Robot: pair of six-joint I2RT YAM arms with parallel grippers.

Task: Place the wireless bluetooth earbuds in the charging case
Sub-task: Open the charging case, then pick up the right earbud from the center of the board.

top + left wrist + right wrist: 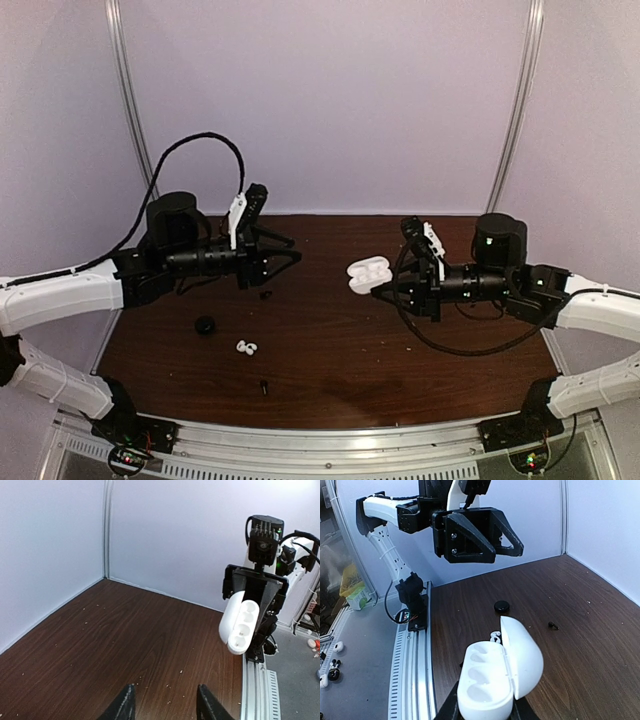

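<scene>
**Grippers.** Your right gripper (485,711) is pinched on the charging case (487,687). It holds the case above the right half of the tabletop (340,370), nearer the far edge. The lid is swung open and the hollows are empty, turned toward the left arm. Your left gripper (165,707) hangs over the left half, also toward the far edge. Its fingers are spread with nothing between them.

**Earbuds.** The earbuds (247,348) lie together on the tabletop, left of centre and toward the near edge. They are near the black puck (205,326) and well apart from the case.

**Step in hand (my reading).** The left arm has to fetch the first earbud.
- Come down straight over the pair and take one only. They look to be touching, so a wide close may drag both.
- They are tiny and glossy, so expect them to skate. Close slowly on the body, not the stem.
- Hold the case steady, and tip its hollows upward before you seat anything.
- Ignore the black bits: one (264,294) lies toward the middle, another (263,385) by the near edge.

**Surface and room.**
- The top is dark wood grain, dusted with pale specks.
- Plain pale walls (330,100) close in the far edge and both sides.
- A metal rail (330,440) runs along the near edge and carries both arm bases.
- Small items lie on the grey bench beyond it, too blurred to name.
</scene>
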